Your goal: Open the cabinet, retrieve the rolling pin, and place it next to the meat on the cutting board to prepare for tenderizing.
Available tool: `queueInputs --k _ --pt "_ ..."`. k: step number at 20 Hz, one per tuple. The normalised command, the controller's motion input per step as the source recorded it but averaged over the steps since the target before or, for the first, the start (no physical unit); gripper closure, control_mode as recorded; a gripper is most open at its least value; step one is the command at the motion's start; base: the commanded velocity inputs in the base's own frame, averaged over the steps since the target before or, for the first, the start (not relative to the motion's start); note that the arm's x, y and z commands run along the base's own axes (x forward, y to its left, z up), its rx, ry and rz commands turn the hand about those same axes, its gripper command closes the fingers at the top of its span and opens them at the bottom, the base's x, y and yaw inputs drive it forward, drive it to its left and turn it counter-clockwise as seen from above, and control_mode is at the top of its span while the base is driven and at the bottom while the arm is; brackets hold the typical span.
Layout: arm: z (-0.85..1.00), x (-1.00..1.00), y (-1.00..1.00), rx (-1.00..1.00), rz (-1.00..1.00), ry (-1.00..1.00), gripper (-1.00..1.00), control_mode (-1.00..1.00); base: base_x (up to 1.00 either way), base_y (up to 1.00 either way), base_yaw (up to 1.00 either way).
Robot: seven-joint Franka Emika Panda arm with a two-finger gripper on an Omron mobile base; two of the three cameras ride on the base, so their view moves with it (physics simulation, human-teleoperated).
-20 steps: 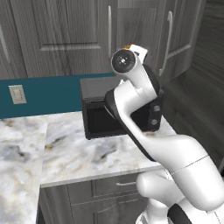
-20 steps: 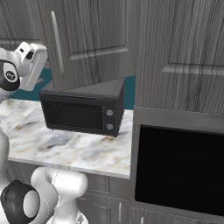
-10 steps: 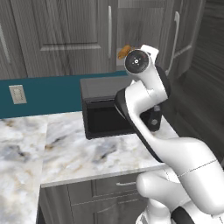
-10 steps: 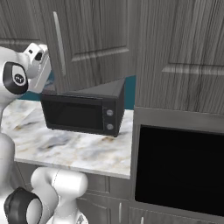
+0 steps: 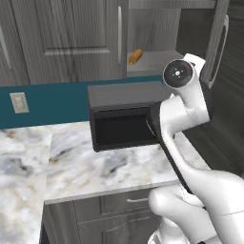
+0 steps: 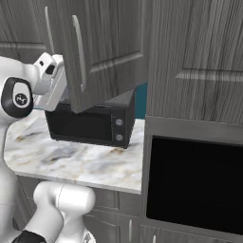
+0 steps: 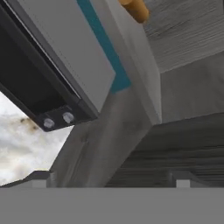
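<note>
- One cabinet (image 5: 71,43) door (image 6: 99,47) stands swung open beside the jaws, baring the grey shelf (image 5: 155,61) so the reach is free.
- Microwave (image 5: 126,116) sits on the marble tabletop (image 5: 86,167), below the jaws.
- Jaws (image 7: 111,177) spread wide and empty, aimed below the shelf.
- Rolling pin (image 5: 135,56): short orange-tan cylinder, rounded ends, lying on that shelf, above and well apart from the jaws.
</note>
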Motion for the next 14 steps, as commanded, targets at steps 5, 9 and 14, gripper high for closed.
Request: queueInputs --k 5,9,14 --pt "0.00 -0.80 -0.66 0.00 -0.18 -0.02 -1.00 -1.00 0.00 0.00 0.00" --pt "0.00 -0.22 -0.62 -0.01 -0.17 0.01 -1.00 -1.00 0.00 0.00 0.00" --pt "0.00 0.07 -0.56 0.00 -0.10 0.10 -1.00 -1.00 0.00 0.00 0.00"
